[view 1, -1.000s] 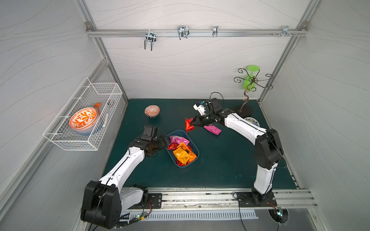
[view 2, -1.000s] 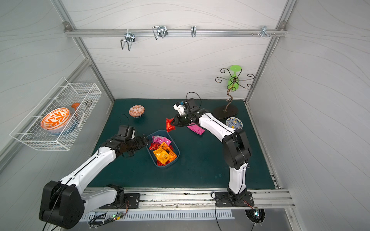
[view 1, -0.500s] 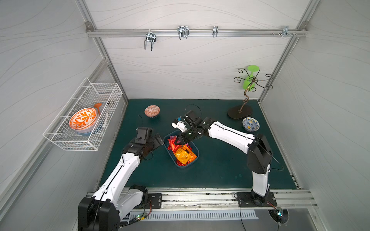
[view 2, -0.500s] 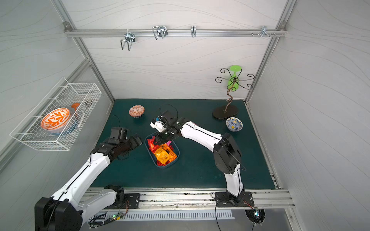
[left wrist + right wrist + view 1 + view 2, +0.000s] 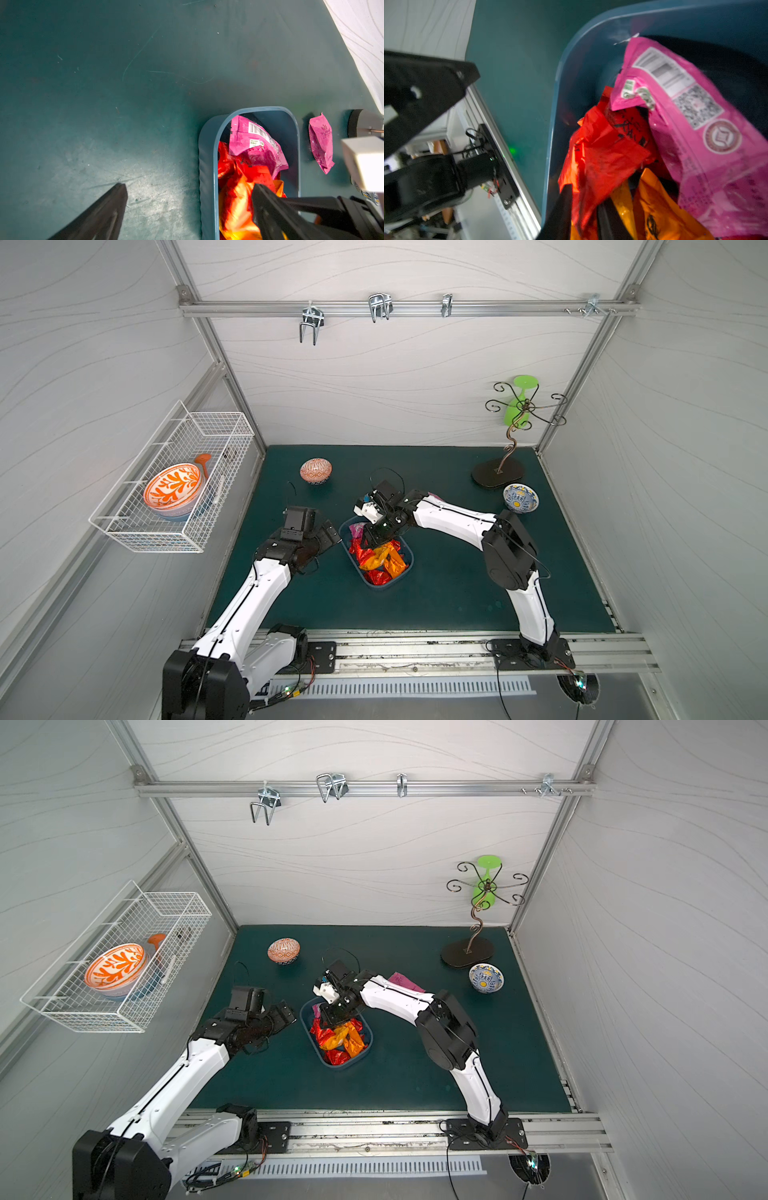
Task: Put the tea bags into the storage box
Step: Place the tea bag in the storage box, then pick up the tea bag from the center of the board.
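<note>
On the green bench (image 5: 457,597), an orange patterned bowl (image 5: 316,470) sits at 11 o'clock from the storage box (image 5: 205,166); a scrolled wire stand (image 5: 496,475) with a green glass (image 5: 513,412) hung on it stands at 2 o'clock, with a blue-and-yellow bowl (image 5: 520,497) just in front of it; a wire basket (image 5: 166,539) on the wall at 9 o'clock holds another orange bowl (image 5: 172,489). The box lies mid-bench, heaped with red, orange and pink tea bags (image 5: 380,562); one pink tea bag (image 5: 405,981) lies outside it on the bench at 1 o'clock, half hidden under the right arm. The right claw (image 5: 585,197) hangs over the box's 12 o'clock end, jaws parted, with a red tea bag (image 5: 602,153) between its fingers; whether they touch it I cannot tell. The left claw (image 5: 188,187) hovers at the box's 9 o'clock rim, spread wide and holding nothing.
</note>
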Robot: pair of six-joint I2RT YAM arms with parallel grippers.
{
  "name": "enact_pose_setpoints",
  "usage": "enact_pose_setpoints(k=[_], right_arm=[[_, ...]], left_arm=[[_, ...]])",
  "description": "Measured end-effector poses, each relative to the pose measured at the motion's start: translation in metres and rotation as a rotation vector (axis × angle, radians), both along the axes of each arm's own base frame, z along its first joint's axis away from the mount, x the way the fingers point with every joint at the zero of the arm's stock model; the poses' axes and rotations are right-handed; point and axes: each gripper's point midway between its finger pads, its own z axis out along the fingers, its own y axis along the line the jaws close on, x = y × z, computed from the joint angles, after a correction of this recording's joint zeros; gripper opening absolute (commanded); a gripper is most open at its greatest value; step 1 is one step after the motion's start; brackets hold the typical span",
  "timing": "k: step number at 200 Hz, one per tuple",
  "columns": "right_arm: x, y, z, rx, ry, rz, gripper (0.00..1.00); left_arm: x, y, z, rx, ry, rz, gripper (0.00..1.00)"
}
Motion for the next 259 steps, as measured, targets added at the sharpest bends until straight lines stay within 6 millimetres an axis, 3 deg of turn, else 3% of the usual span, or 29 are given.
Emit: enact_pose_setpoints(k=[47, 79, 109, 136, 156, 175, 211, 236, 259], right_arm=[[0.005, -0.002, 0.007, 0.009, -0.004, -0.019, 0.56], [0.012, -0.013, 0.043, 0.086, -0.008, -0.066, 0.58], [0.044, -0.051, 0.090, 0.188, -0.043, -0.199, 0.60], [0.082, -0.105, 0.106, 0.224, -0.078, -0.361, 0.61], [0.107, -0.149, 0.096, 0.207, -0.076, -0.478, 0.61], [0.126, -0.195, 0.071, 0.167, -0.041, -0.588, 0.61], [0.138, -0.273, 0.021, 0.113, 0.080, -0.775, 0.64], [0.134, -0.303, -0.003, 0.124, 0.158, -0.863, 0.64], [0.128, -0.310, -0.018, 0.148, 0.213, -0.898, 0.65]], left_arm=[[0.000, -0.003, 0.000, -0.015, 0.002, -0.012, 0.97], [-0.001, -0.007, 0.000, -0.030, 0.005, -0.034, 0.97], [-0.002, -0.014, -0.003, -0.051, 0.020, -0.066, 0.97], [-0.002, -0.021, -0.007, -0.076, 0.040, -0.096, 0.96], [-0.002, -0.029, -0.010, -0.089, 0.058, -0.126, 0.96], [-0.002, -0.034, -0.012, -0.099, 0.071, -0.147, 0.96], [0.001, -0.039, -0.010, -0.107, 0.065, -0.161, 0.96], [0.001, -0.039, -0.010, -0.109, 0.064, -0.162, 0.96], [0.001, -0.040, -0.010, -0.109, 0.063, -0.163, 0.96]])
